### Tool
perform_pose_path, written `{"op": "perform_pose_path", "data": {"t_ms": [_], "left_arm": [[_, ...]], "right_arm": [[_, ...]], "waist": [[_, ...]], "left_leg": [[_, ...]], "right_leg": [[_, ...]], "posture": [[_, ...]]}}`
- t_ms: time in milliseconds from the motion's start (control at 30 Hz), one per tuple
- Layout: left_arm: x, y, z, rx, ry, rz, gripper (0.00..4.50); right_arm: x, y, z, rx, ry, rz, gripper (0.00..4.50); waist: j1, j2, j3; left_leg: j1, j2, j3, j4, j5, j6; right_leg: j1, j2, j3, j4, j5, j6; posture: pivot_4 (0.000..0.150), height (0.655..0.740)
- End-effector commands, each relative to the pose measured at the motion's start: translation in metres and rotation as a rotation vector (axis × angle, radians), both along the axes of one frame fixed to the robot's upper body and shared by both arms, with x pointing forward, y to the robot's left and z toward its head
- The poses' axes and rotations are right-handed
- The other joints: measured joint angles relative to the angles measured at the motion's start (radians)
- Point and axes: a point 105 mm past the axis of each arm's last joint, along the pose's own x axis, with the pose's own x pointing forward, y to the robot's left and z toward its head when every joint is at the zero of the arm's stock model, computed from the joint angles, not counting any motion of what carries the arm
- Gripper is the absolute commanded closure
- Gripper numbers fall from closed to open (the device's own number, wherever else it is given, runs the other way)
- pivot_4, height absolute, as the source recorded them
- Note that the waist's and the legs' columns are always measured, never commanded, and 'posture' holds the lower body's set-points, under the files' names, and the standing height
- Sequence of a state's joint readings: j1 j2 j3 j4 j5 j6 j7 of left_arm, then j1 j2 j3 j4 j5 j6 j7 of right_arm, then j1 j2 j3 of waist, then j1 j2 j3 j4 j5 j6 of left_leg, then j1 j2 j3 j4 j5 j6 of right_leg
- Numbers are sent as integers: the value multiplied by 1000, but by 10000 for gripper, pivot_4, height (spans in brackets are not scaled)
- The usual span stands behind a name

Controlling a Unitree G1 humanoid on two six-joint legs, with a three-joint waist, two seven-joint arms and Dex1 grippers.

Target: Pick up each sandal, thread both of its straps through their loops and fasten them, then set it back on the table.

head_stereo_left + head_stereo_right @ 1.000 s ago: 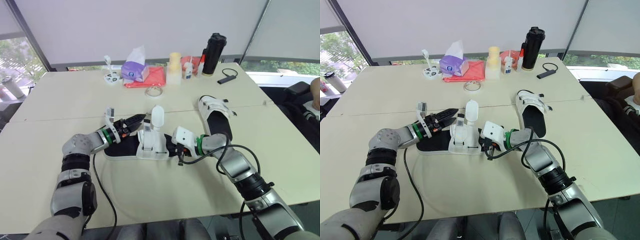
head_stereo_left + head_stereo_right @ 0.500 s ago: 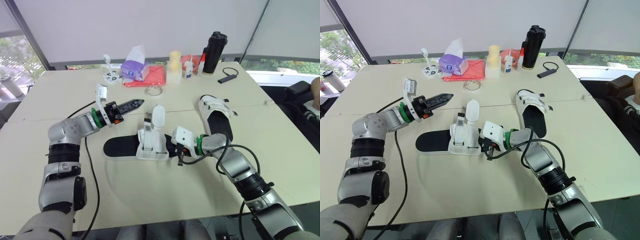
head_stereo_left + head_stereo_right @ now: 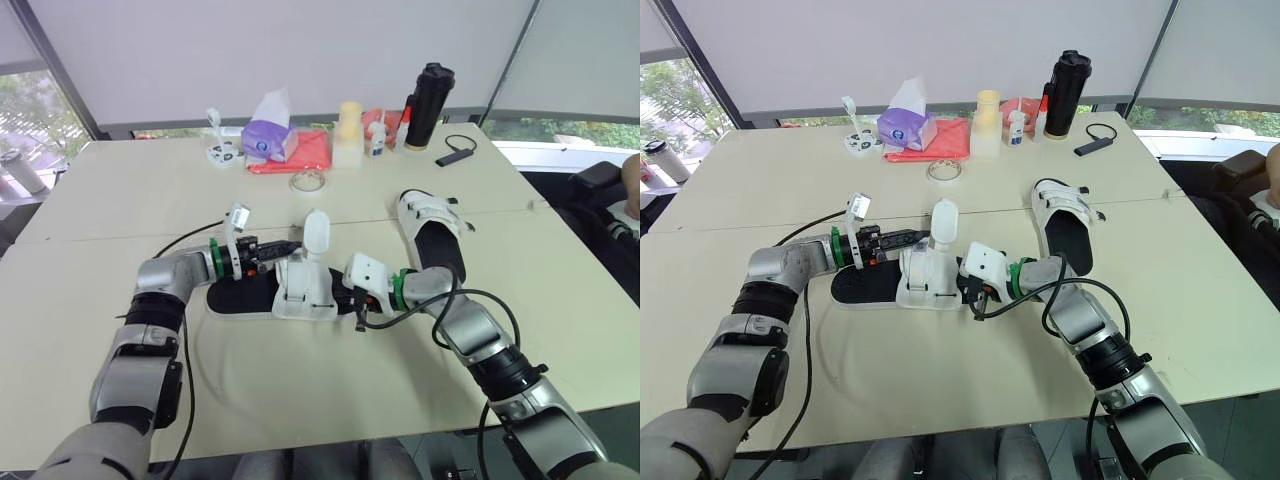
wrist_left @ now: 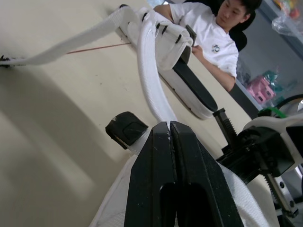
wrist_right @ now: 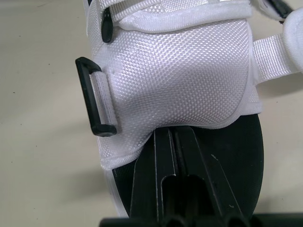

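The near sandal (image 3: 245, 297), black sole and white upper, lies flat at the table's middle. Its loose white strap (image 3: 316, 228) stands upright. My left gripper (image 3: 290, 245) reaches in from the left; in the left wrist view it (image 4: 169, 124) is shut, with the strap (image 4: 149, 80) coming out at its tips. My right gripper (image 5: 173, 135) is shut and lies on the sole, tips hidden under the white upper's (image 5: 180, 71) edge, beside a black loop (image 5: 94, 99). I cannot tell whether it pinches the fabric. The second sandal (image 3: 435, 235) lies to the right.
Along the table's back stand a tissue pack (image 3: 268, 135), a red cloth (image 3: 305, 155), a yellow-capped bottle (image 3: 348, 135), a black flask (image 3: 425, 105) and a black device (image 3: 455, 155). A tape roll (image 3: 307, 182) lies nearer. A seated person (image 4: 208, 33) is beyond the table's right side.
My left gripper swung away to the back left, then came back to the near sandal and shut at the upright strap. The right arm and both sandals have stayed put.
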State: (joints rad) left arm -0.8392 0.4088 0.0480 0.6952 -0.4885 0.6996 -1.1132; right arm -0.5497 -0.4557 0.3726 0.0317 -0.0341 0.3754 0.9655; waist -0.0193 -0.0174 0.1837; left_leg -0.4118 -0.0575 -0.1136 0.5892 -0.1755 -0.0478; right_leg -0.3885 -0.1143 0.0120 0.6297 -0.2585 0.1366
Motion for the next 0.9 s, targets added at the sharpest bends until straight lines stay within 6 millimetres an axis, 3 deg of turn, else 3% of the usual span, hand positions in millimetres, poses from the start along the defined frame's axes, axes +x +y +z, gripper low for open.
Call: {"op": "perform_pose_path", "data": {"t_ms": [33, 200, 433, 767, 900], "left_arm": [[3, -5, 8, 29, -51, -29, 44642], [15, 7, -5, 139, -54, 49, 44642], [11, 33, 11, 110, -78, 77, 44642], [-22, 45, 25, 92, -119, 41, 44642], [-49, 44, 26, 87, -142, -17, 44642]], "right_arm": [[-5, -5, -22, -51, 69, -15, 45000], [-4, -4, -22, -47, 68, -17, 45000], [-4, -4, -22, -47, 69, -19, 45000], [-5, -2, -23, -45, 72, -11, 45000], [-6, -2, -23, -43, 74, -5, 45000]], "waist": [[0, 0, 0], [-1, 0, 0], [-2, 0, 0], [-2, 0, 0], [-5, 0, 0]], "left_leg": [[0, 0, 0, 0, 0, 0], [0, 0, 0, 0, 0, 0], [-1, 0, 0, -1, 0, 0], [-1, 1, -1, -2, 0, 0], [-1, 2, -1, -3, 0, -1]], "right_leg": [[0, 0, 0, 0, 0, 0], [0, 0, 0, 0, 0, 0], [-2, 0, 0, 0, 2, 3], [-2, 0, 0, 0, 0, 0], [-3, 0, 2, 0, 0, -1]], "posture": [[1500, 7400], [1500, 7400], [1500, 7400], [1500, 7400], [1500, 7400]]}}
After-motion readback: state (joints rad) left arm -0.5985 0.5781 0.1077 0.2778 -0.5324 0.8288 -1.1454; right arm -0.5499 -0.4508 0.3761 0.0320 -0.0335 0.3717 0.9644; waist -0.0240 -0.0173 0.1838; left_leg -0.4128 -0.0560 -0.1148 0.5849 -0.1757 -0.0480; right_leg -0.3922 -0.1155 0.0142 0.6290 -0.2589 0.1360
